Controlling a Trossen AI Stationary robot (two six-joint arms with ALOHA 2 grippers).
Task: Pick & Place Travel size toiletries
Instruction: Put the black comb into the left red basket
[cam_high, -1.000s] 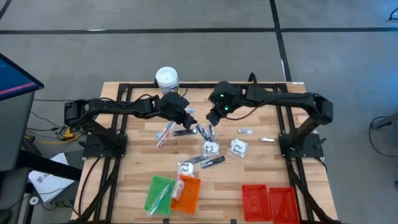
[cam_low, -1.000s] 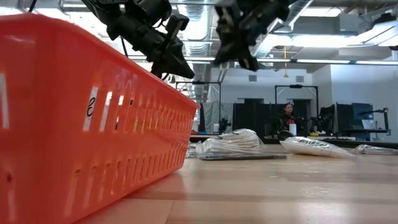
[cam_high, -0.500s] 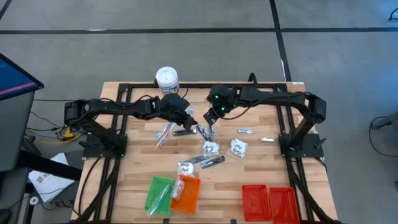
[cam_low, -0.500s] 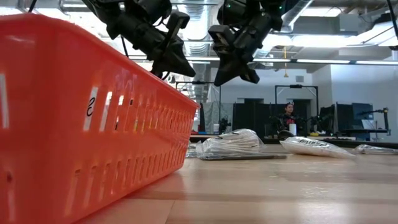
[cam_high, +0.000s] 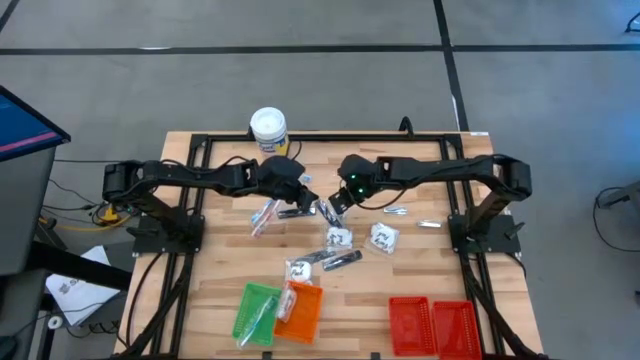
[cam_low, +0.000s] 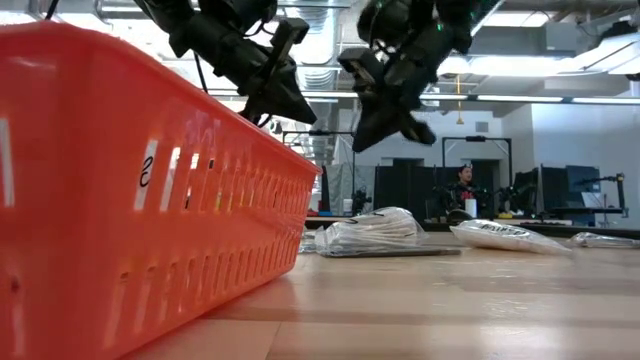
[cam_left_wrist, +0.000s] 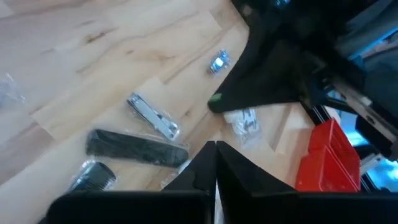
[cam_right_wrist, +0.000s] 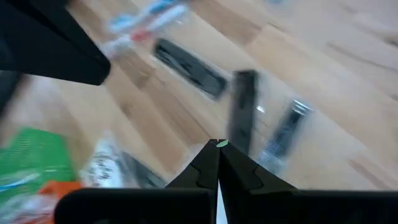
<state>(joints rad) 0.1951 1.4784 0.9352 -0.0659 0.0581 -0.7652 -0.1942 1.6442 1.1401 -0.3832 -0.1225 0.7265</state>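
The right gripper (cam_high: 338, 201) hangs low over the toiletries scattered mid-counter (cam_high: 420, 280), its jaws pressed together and empty, tips aimed at a slim dark tube (cam_right_wrist: 243, 110) beside a silvery clipper (cam_right_wrist: 283, 129). The left gripper (cam_high: 303, 192) hovers at nine o'clock of it, jaws likewise together and empty. Judged risk: coming down with jaws together would shove the tube aside, and the two arms sit near enough to collide.

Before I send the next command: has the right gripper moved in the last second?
Yes. In the high view the right gripper has dropped toward the silvery pieces at mid-table, away from the white-lidded tub. The left gripper hasn't shifted.
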